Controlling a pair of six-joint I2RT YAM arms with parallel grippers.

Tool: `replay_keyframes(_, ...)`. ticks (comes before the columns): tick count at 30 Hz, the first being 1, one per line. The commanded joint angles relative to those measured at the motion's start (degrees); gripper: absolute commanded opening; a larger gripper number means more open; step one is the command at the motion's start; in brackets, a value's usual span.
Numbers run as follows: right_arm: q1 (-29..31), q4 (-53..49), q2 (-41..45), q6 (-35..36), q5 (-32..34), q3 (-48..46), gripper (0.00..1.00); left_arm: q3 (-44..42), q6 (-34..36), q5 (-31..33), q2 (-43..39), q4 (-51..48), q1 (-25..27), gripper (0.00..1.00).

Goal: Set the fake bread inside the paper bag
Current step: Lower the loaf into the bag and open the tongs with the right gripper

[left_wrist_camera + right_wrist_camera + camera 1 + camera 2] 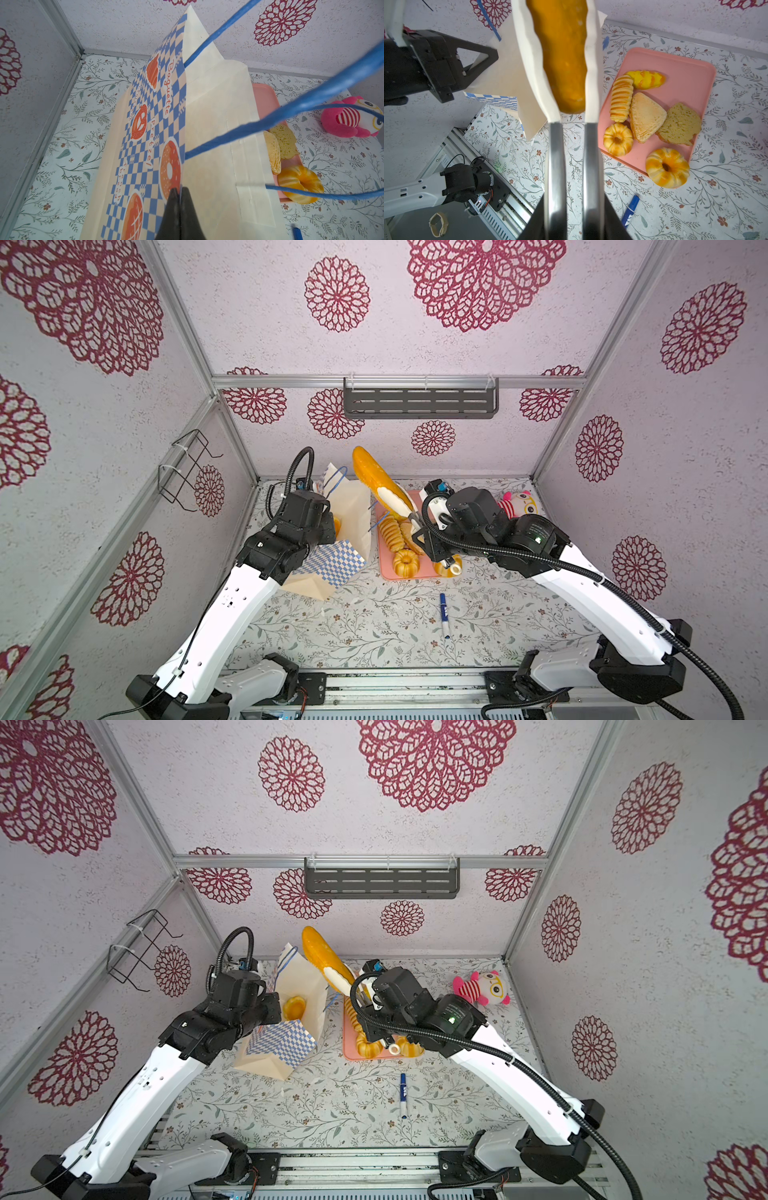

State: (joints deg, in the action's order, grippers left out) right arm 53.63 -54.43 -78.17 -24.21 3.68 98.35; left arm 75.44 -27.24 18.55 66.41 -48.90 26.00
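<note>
paper bag (305, 975) mouth is hemmed by left gripper (180, 193), cord handles (220, 32) and long loaf (374, 477) in tongs (556, 166); table (374, 639) is open around marker (444, 614).

The left arm (232, 614) and right arm (602, 605) have white link shells and black joint housings. Black corrugated conduit (469, 547) runs along the right arm. The left gripper (180, 190) has black tapered fingers (191, 214); the right gripper (570, 62) holds tongs with steel arms and white tips (527, 52).
</note>
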Motion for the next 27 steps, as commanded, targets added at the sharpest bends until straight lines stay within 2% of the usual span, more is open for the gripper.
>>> replay_keyframes(1, 0.36, 0.70, -0.46, -1.93, -0.71, 1.84, 0.30, 1.00, -0.53, -0.08, -0.40, 1.37, 0.49, 0.00)
replay_keyframes(11, 0.74, -2.51, -2.71, -2.96, -1.55, 1.72, 0.31, 1.90, -0.46, -0.69, 0.10, 1.85, 0.47, 0.00)
replay_keyframes(20, 2.53, -3.50, -9.13, -1.74, -2.87, 5.92, 0.32, 2.82, 0.04, -2.36, 1.72, 1.88, 0.65, 0.00)
replay_keyframes(25, 2.63, -4.48, -12.52, -0.59, -1.57, 8.83, 0.39, 2.95, -0.07, -2.37, 1.81, 1.93, 0.81, 0.00)
replay_keyframes(27, 2.65, -4.54, -13.34, -0.14, -0.79, 9.56, 0.46, 2.96, -0.01, -2.20, 1.64, 1.80, 0.91, 0.00)
